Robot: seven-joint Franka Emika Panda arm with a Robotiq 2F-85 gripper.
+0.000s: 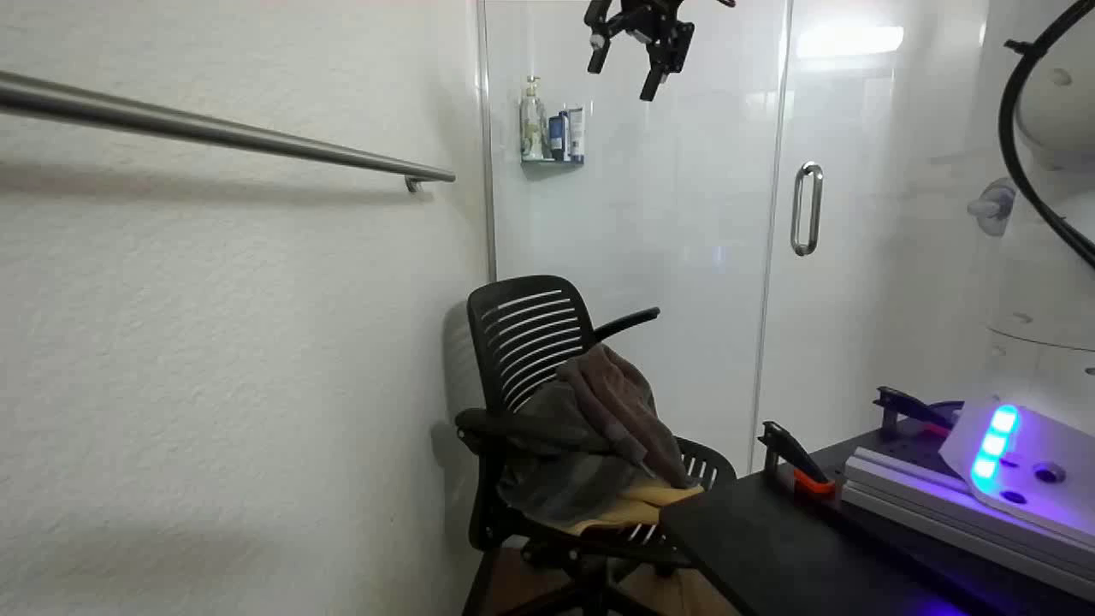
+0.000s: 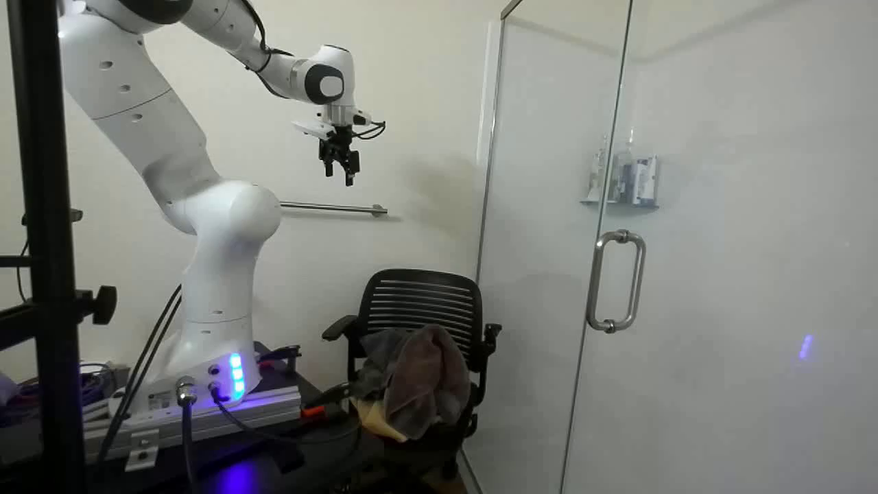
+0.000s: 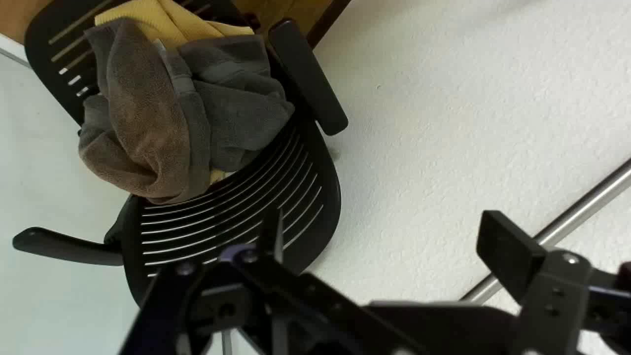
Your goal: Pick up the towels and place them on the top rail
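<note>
A pale textured wall (image 1: 257,385) meets glass panels (image 1: 633,239); a white arm (image 2: 236,213) bends in front of it, a slatted black chair (image 2: 420,309) stands near the corner, and the top rail (image 1: 227,134) runs along the wall; on the chair's seat lie the towels (image 3: 187,108), heaped, grey-brown over mustard; the gripper (image 1: 623,79), well above the chair's height, points down, its fingers (image 3: 510,249) spread wide apart

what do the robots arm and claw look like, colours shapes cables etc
The arm is white, with smooth rounded links and a dark cap near the claw. A black cable runs along it, and the white base bears a strip of glowing blue lights. The claw is black, with two jointed fingers ending in blocky tips; silvery screw heads show in the wrist view.
</note>
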